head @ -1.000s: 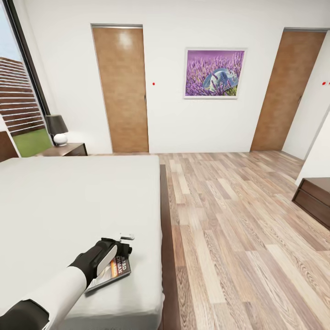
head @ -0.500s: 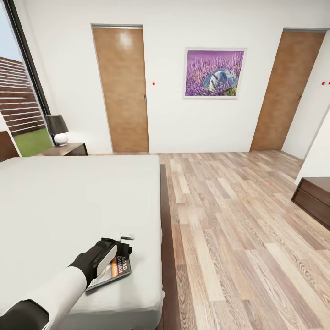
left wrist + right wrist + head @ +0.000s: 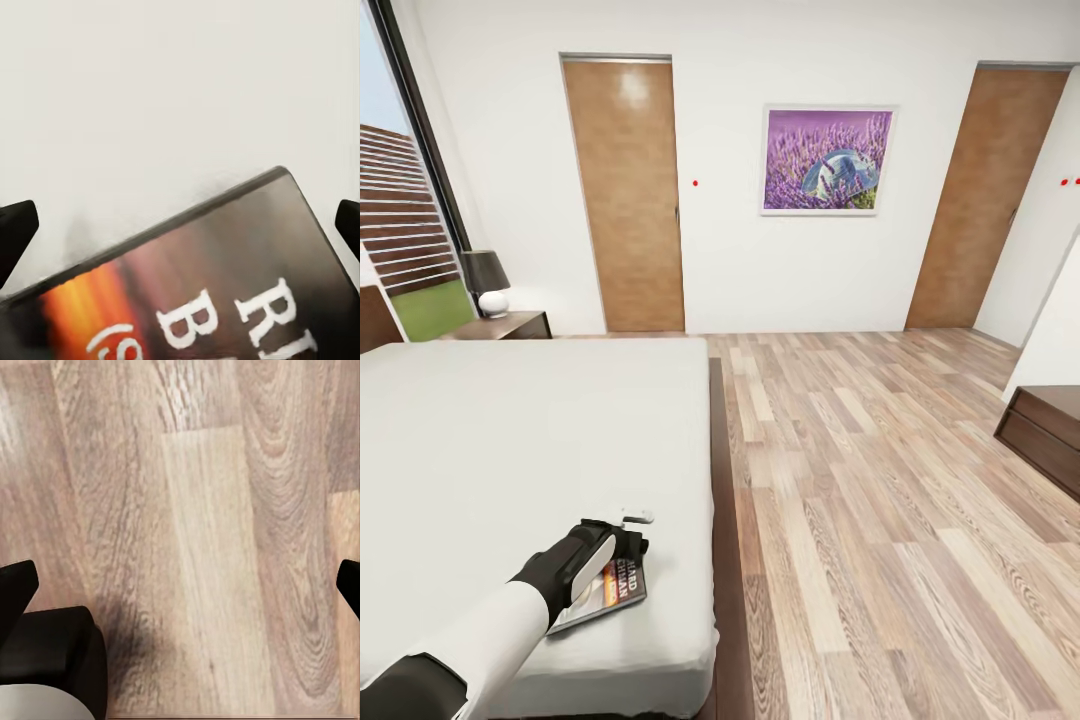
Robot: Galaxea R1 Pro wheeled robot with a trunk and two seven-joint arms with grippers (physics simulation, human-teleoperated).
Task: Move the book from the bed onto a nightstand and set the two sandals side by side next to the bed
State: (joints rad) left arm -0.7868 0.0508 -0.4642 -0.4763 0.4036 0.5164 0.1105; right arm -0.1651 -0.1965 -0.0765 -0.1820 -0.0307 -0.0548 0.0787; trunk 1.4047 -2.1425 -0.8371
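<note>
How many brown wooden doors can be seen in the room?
2. One door is in the far wall, left of the purple picture; the other door is to the right of it. More doors may be outside the view.

Large low platform bed point(image 3: 712, 470), dark brown wood base, plain light-grey mattress: seen at left of head view. Small thin paperback book point(image 3: 612, 590), dark cover, orange-toned picture, white block lettering: lain flat on mattress near front right corner, partly covered by arm. Same book point(image 3: 225, 285) seen lying on mattress in left wrist view.

Low square dark brown glossy wood nightstand point(image 3: 510, 326): placed beyond bed's far corner. Small table lamp point(image 3: 485, 282), black shade, white round base: stood on nightstand top.

Light wood-plank floor point(image 3: 880, 500): bed and nightstand carried on it.
</note>
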